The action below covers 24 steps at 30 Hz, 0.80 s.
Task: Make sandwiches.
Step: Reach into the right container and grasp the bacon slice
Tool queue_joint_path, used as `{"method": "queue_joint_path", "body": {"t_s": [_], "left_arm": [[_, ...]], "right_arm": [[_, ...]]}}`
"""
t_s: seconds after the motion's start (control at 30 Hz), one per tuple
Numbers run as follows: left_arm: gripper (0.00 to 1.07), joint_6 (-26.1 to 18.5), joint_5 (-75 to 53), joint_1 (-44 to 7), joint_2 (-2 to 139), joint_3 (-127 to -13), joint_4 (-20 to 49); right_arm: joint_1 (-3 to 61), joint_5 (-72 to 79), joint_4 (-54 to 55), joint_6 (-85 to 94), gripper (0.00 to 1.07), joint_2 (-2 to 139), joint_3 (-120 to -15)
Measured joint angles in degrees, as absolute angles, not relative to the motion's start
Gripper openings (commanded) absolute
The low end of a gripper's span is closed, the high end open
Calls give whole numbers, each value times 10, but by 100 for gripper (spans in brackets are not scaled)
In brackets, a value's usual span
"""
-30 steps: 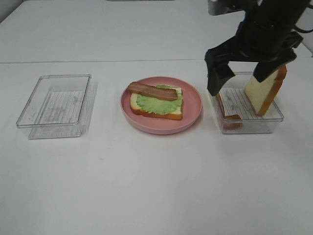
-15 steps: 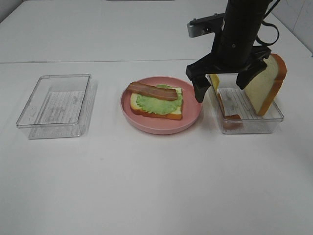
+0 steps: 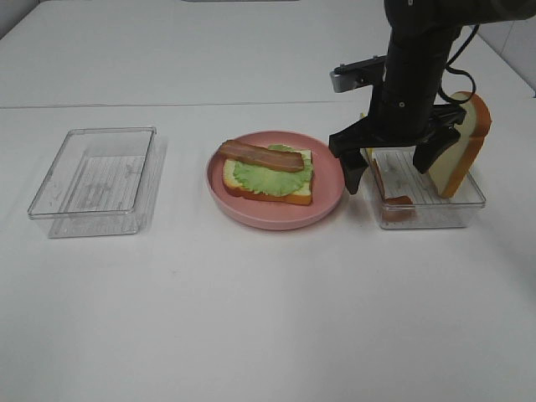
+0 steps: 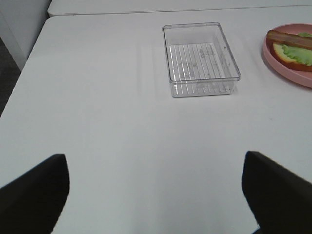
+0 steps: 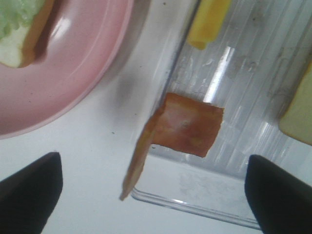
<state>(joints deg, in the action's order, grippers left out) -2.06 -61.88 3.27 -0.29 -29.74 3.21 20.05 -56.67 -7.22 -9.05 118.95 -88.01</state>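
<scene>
Open sandwich (image 3: 268,174) on the pink plate (image 3: 276,216), right arm at the fillings tray.
Left gripper (image 4: 156,195) spread wide; clear tray (image 3: 92,180); right gripper (image 3: 388,176), jaws spread, now lower over the right tray (image 3: 431,219) holding a bacon strip (image 5: 187,129), cheese (image 5: 209,22) and a leaning bread slice (image 3: 456,159).

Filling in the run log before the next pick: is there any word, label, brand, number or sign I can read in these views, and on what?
None: no readable text in any view.
The pink plate, the left clear tray, the right clear tray, the half-built sandwich and the white table carry no print, label or number.
</scene>
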Motion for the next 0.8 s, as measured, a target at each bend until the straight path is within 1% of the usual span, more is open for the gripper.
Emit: {"method": "queue_joint_path", "body": {"t_s": [0.27, 0.3, 0.33, 0.37, 0.4, 0.43, 0.47, 0.5, 0.53, 0.57, 0.6, 0.63, 0.67, 0.7, 0.73, 0.77, 0.8], "left_arm": [[88, -21, -619, 33, -3, -297, 32], [88, -21, -619, 33, -3, -297, 32], [88, -21, -619, 33, -3, -297, 32], [88, -21, -619, 33, -3, -297, 32], [88, -21, -619, 33, -3, -297, 32], [88, -21, -619, 33, -3, -297, 32], [88, -21, -619, 33, -3, -297, 32], [88, -21, -619, 33, -3, -297, 32], [88, -21, -619, 33, -3, -297, 32], [88, -21, -619, 33, -3, -297, 32], [88, -21, -619, 33, -3, -297, 32], [88, -21, -619, 33, -3, -297, 32], [88, -21, -619, 33, -3, -297, 32], [88, -21, -619, 33, -3, -297, 32], [88, -21, -619, 33, -3, -297, 32], [88, -21, -619, 33, -3, -297, 32], [88, -21, -619, 33, -3, -297, 32]], "right_arm": [[194, -551, -54, -91, 98, 1194, -882], [194, -551, -53, -91, 97, 1194, -882], [194, -550, -50, -91, 93, 1195, -882], [194, -550, -50, -91, 93, 1195, -882], [194, -547, -49, -91, 86, 1195, -882], [194, -547, -49, -91, 86, 1195, -882], [194, -547, -48, -91, 80, 1195, -882], [194, -547, -43, -91, 67, 1195, -882], [194, -547, -43, -91, 67, 1195, -882], [194, -547, -41, -91, 59, 1195, -882], [194, -545, -40, -91, 44, 1195, -882], [194, -545, -40, -91, 44, 1195, -882], [194, -544, -40, -91, 30, 1195, -882], [194, -544, -40, -91, 30, 1195, -882], [194, -542, -39, -91, 23, 1195, -882], [194, -542, -38, -91, 8, 1195, -882], [194, -542, -38, -91, 8, 1195, -882]]}}
